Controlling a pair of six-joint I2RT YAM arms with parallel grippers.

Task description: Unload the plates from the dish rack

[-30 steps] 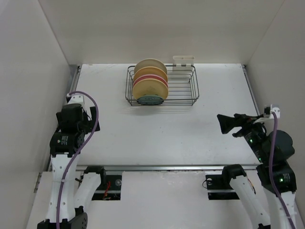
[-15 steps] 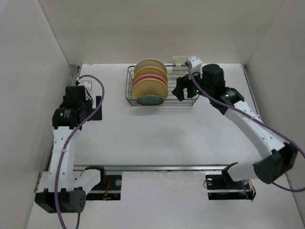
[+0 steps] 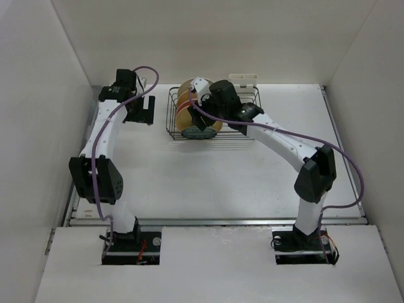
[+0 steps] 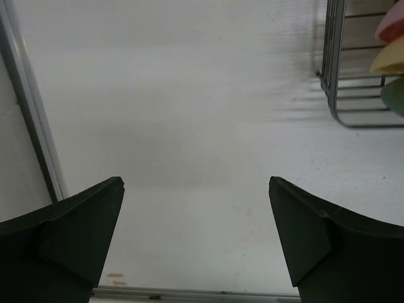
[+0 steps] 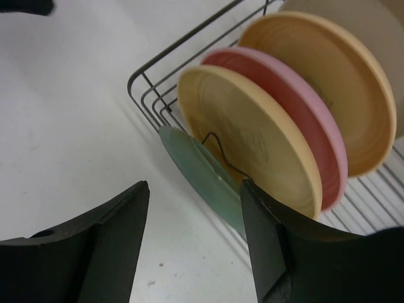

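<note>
Care suits the right gripper [image 5: 189, 246], jaws partly apart and empty: straddle the rim of the teal plate [image 5: 191, 163] squarely before closing.

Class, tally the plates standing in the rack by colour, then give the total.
Teal plate: 1
Yellow plates: 2
Pink plate: 1
Cream plate: 1
Total: 5

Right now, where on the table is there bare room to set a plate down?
Widest free patch: the table between the dish rack and the near edge. Also bare: right of the rack. Crowded: the rack's left half, holding the plates under the right gripper; the left gripper hangs beside it.
</note>
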